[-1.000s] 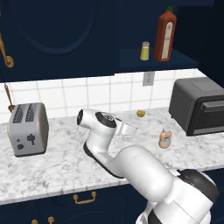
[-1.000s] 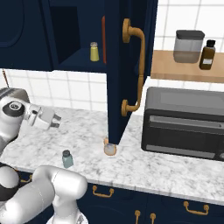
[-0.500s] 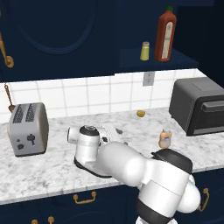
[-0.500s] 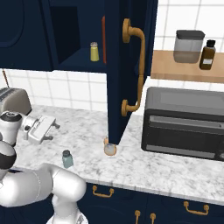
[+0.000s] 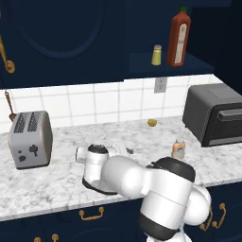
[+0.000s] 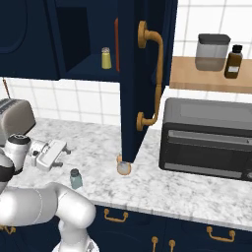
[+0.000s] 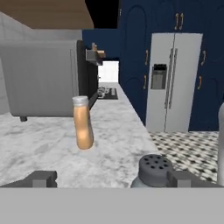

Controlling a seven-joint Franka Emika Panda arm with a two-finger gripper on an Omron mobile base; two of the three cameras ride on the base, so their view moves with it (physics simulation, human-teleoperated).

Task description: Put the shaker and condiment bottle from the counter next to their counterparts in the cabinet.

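the gripper [image 6: 63,152] is low over the marble counter [image 6: 162,187], lying nearly level, with its jaws spread wide and nothing held in them. the shaker [image 6: 75,178] stands upright on the counter near the front edge, close to the gripper but apart from it; in the hand view its dark perforated cap [image 7: 155,167] sits just inside the right-hand fingertip [image 7: 183,178], between the two tips. the condiment bottle [image 6: 123,166] stands upright further along the counter, at the foot of the open cabinet door [image 6: 142,74], between the shaker and the toaster oven [image 6: 206,135]; in the hand view it [image 7: 82,123] stands ahead of the gripper in front of the oven. in the cabinet [image 5: 165,64], the yellow shaker [image 5: 156,55] and the tall red-brown bottle [image 5: 179,37] stand side by side on the shelf. a silver toaster [image 5: 30,138] sits on the counter at the far left, well apart from the task items. a small yellow object [image 5: 152,123] lies near the tiled wall.
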